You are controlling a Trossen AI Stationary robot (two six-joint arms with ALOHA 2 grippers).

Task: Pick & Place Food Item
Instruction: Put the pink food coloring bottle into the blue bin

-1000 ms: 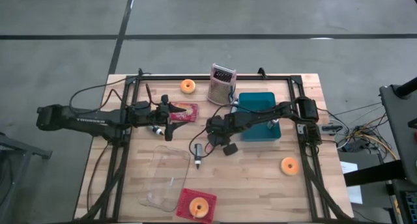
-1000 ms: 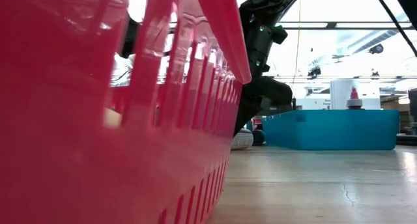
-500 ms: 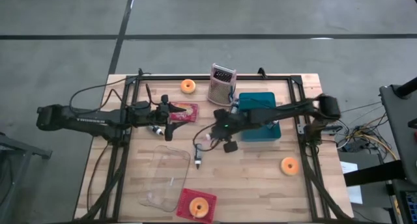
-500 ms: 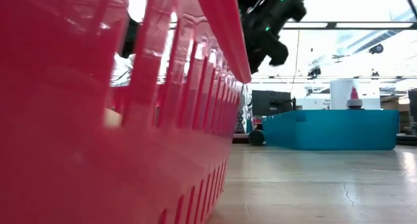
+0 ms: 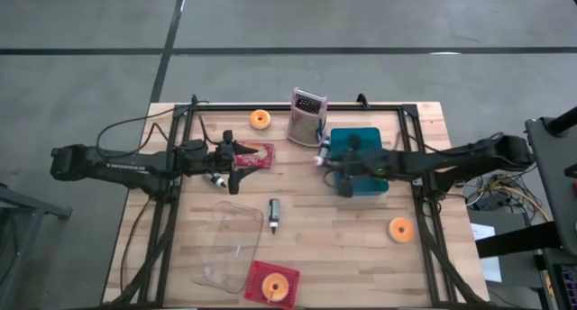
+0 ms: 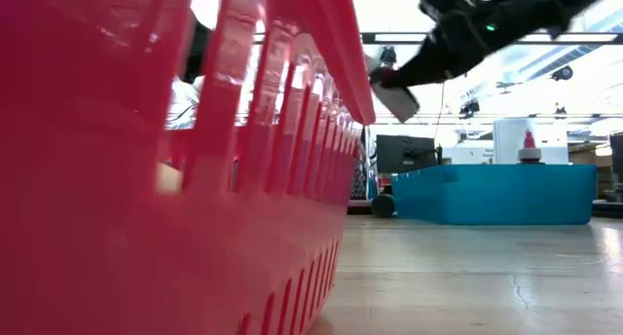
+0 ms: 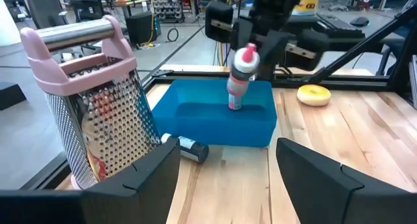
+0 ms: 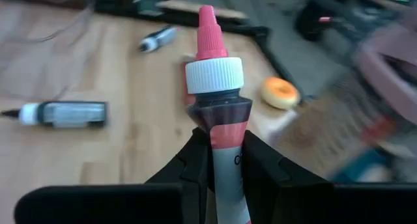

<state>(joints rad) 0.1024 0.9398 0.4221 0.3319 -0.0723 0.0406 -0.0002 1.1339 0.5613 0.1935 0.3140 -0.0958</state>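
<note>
Now the right gripper (image 5: 335,165) is squeezing its fingers on the little bottle (image 7: 240,77) and holding it over the blue bin's (image 5: 371,186) nine o'clock edge. Next it probably needs handing over to the left gripper. The left gripper (image 5: 242,159), fingers apart, is waiting.

Between the dark fingers (image 8: 260,162) of the right arm stands a bottle (image 8: 221,120) with a red pointed tip, a white ribbed cap, dark contents and a red and white label. Beyond the left arm's dark fingers (image 7: 313,175) are a blue bin (image 7: 215,120), a silver grater (image 7: 98,113) with a pink handle, and an orange doughnut (image 7: 314,96) on the pale wooden worktop (image 7: 358,139).
</note>
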